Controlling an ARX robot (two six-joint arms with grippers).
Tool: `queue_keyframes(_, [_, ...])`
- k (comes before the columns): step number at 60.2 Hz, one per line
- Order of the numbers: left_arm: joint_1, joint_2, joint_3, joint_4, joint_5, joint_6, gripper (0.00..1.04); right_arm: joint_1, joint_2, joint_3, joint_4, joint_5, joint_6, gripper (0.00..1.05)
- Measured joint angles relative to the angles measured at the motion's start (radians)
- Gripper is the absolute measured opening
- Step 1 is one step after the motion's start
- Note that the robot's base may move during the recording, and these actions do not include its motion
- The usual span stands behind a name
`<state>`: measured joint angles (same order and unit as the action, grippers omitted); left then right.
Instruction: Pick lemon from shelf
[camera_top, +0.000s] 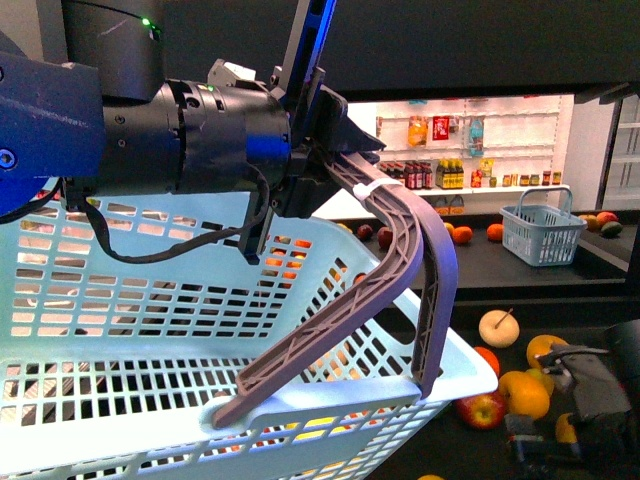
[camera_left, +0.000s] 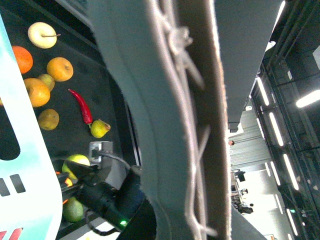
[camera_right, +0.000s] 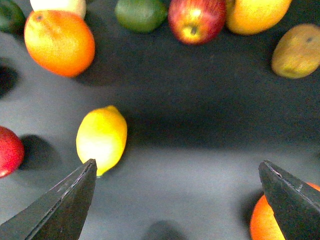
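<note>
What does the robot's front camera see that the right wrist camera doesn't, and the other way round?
Only the front view: the left tool holding the grey handle of a big light-blue basket, a small basket farther back, and white wall shelves with bottles.
Only the right wrist view: the lemon up close, lying by one finger of the open right tool, plus a green fruit.
Both: the dark shelf with loose oranges and a red apple.
</note>
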<state>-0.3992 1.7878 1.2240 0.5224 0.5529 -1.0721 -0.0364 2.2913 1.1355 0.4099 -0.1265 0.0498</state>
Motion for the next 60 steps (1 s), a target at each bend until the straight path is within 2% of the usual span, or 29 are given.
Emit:
queue_keyframes(10, [0.0,0.0,0.0,0.0,0.001,0.0,0.07,0.101,0.12,0.088,-0.022,0.035,0.038,0.97])
queue_keyframes(22, [0.0,0.0,0.0,0.0,0.001,0.0,0.07,0.18,0.227,0.228,-0.071,0.08,0.043,0.97])
queue_keyframes(48, [0.0,0.0,0.0,0.0,0.001,0.0,0.07,0.234,0.432,0.509,-0.172,0.2,-0.055,0.97])
queue_keyframes(60, [0.0,0.0,0.0,0.0,0.0,0.0,0.07,0.235,0.494,0.608,-0.235,0.214,-0.069,0.97])
